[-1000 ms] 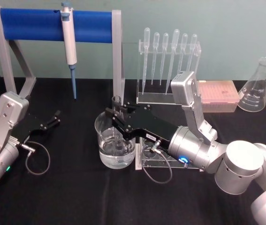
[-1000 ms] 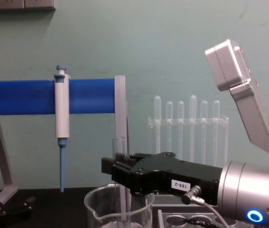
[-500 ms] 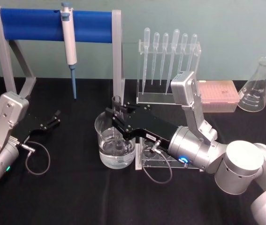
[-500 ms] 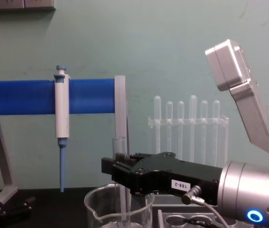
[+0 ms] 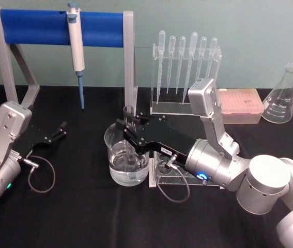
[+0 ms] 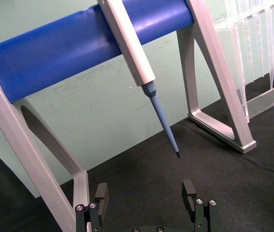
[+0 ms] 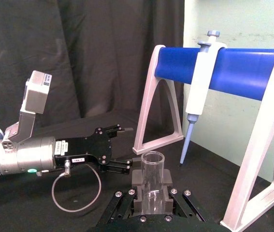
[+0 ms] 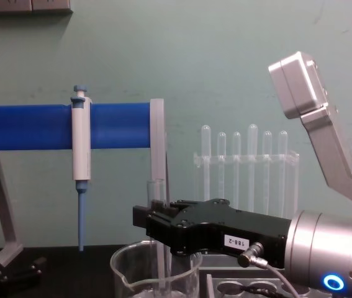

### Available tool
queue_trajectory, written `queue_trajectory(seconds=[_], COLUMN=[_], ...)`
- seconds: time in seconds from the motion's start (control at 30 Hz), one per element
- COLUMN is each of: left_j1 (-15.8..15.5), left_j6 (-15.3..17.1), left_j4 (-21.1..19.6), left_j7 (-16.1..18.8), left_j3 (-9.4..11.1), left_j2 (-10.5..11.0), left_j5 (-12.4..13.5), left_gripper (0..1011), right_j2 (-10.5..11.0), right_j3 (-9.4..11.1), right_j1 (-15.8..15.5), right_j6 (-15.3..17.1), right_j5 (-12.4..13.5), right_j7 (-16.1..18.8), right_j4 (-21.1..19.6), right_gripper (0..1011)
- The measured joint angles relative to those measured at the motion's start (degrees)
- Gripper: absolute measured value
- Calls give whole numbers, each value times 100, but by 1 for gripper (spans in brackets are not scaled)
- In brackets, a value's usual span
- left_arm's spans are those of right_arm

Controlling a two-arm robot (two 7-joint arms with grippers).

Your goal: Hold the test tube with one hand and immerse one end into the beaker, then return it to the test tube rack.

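The clear test tube (image 5: 128,113) stands upright with its open top above the beaker (image 5: 111,150) and its lower end down inside, at the water. My right gripper (image 5: 128,132) is shut on the test tube about mid-height, reaching in from the right over the beaker's rim. From the chest view the tube (image 8: 156,194) rises just beyond the black right gripper (image 8: 146,222), with the beaker (image 8: 125,273) below. The right wrist view has the tube (image 7: 152,176) clamped between the fingers. My left gripper (image 5: 58,132) rests open at the table's left, apart from both (image 6: 144,193).
A blue-and-white pipettor (image 5: 76,46) hangs on the blue-barred stand (image 5: 37,26) behind the beaker. A pipette rack (image 5: 185,72), a pink tip box (image 5: 242,103) and a conical flask (image 5: 282,98) line the back right. A clear holed rack (image 5: 174,173) lies under my right wrist.
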Motion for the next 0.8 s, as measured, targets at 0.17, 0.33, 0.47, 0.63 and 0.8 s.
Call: queue_trajectory(seconds=[0.17, 0.33, 0.47, 0.63, 0.8], left_j1=[0, 0, 0, 0, 0], left_j6=[0, 0, 0, 0, 0], left_j4=[0, 0, 0, 0, 0], left_j7=[0, 0, 0, 0, 0], left_j3=[0, 0, 0, 0, 0], left_j2=[0, 0, 0, 0, 0], left_j5=[0, 0, 0, 0, 0], left_gripper=[1000, 1000, 1000, 1000, 1000], right_j2=[0, 0, 0, 0, 0], right_j3=[0, 0, 0, 0, 0], right_j1=[0, 0, 0, 0, 0], right_j6=[0, 0, 0, 0, 0], right_j5=[0, 0, 0, 0, 0], right_j7=[0, 0, 0, 0, 0], right_j4=[0, 0, 0, 0, 0], right_gripper=[227, 227, 227, 227, 227])
